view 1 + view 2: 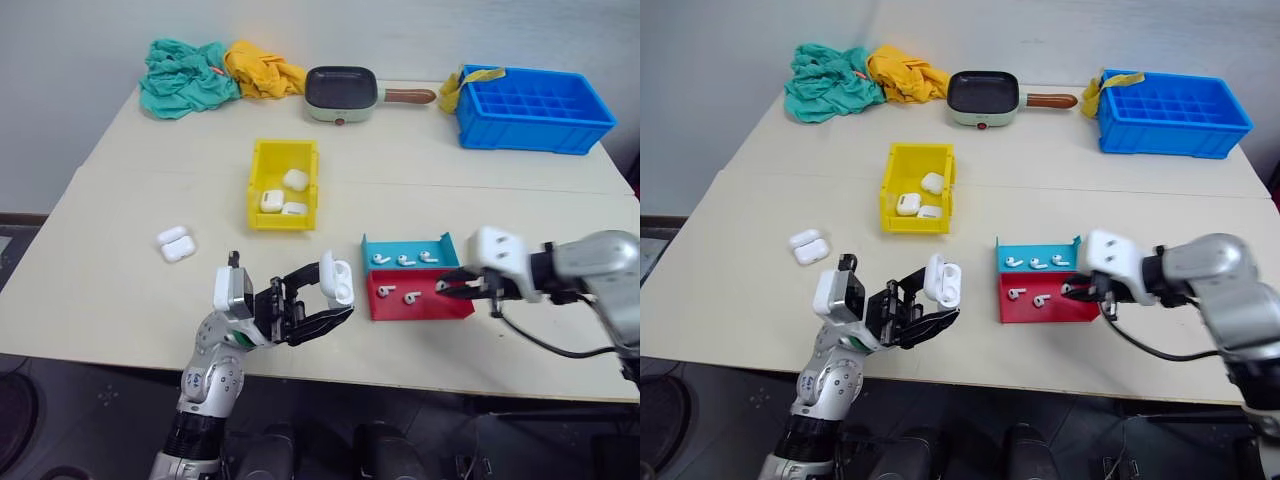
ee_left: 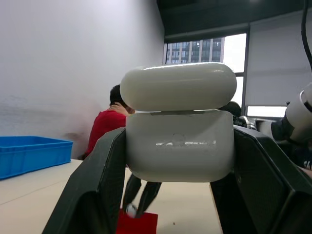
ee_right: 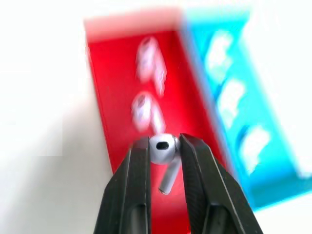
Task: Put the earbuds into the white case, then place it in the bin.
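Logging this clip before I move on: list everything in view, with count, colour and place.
white case: one, open, in the left gripper
earbud: one, white, in the right gripper
earbuds in red tray: two
earbuds in teal tray: three
red tray, teal tray: teal behind red, front right
bin: yellow, centre, three white cases inside
spare case: one, white, left of bin
crate: blue, far right
pan: far edge
cloths: green, yellow, far left
person: red top, seated
left gripper: shut
right gripper: shut

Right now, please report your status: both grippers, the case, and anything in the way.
Left gripper shut on open white case. Right gripper shut on one earbud, above red tray. Nothing between them.
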Available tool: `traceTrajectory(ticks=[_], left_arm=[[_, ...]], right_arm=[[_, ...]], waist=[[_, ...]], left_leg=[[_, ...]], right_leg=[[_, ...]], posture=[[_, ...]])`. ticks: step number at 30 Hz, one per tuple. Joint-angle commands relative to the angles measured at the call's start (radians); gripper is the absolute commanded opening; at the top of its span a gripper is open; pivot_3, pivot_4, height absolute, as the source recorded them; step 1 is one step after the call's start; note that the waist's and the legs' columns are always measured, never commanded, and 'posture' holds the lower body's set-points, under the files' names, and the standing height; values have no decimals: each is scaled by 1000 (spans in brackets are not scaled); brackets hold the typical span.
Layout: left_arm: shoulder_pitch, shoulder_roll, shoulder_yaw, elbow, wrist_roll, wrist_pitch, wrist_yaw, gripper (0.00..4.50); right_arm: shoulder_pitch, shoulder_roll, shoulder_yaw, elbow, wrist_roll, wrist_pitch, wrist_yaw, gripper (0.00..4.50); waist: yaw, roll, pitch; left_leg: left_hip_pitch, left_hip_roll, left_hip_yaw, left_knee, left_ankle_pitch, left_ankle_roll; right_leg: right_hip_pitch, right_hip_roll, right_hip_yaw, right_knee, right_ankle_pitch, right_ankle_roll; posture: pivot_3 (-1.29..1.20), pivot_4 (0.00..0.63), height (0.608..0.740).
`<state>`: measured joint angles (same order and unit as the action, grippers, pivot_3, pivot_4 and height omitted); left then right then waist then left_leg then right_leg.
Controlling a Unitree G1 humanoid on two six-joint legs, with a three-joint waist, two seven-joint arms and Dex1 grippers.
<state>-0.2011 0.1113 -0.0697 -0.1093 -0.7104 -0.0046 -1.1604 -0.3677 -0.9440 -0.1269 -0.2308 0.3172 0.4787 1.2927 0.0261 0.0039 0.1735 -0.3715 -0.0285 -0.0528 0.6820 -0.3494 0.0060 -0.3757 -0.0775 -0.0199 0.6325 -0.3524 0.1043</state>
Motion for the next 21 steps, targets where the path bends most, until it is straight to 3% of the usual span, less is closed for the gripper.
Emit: traceTrajectory(ticks=[1, 4, 9, 21], left_arm=[[-47, -25, 6, -11, -50, 10, -16, 2779], [-90, -33, 7, 18, -63, 37, -33, 2779], [-141, -57, 11, 34, -105, 93, -49, 2779], [-191, -66, 22, 5, -166, 204, -37, 2779]], right_arm=[[30, 124, -226, -115, 264, 75, -108, 439], [32, 355, -361, -241, 514, 27, -303, 439], [47, 488, -266, -425, 672, 63, -504, 439], [31, 537, -1, -416, 532, -124, -417, 439]], waist=[[0, 0, 0], [-9, -1, 1], [-10, 1, 0], [-9, 1, 0]], left_leg=[[0, 0, 0, 1, 0, 0], [1, 1, 0, 1, 0, -1], [1, 0, 0, 1, 1, -1], [1, -1, 0, 1, 1, 0]], right_leg=[[0, 0, 0, 0, 0, 0], [1, 1, 0, 2, 0, 0], [-1, 0, 1, 6, 0, 0], [-1, 0, 1, 5, 0, 0]], posture=[[0, 150, 740], [0, 150, 740], [0, 150, 740], [0, 150, 740]])
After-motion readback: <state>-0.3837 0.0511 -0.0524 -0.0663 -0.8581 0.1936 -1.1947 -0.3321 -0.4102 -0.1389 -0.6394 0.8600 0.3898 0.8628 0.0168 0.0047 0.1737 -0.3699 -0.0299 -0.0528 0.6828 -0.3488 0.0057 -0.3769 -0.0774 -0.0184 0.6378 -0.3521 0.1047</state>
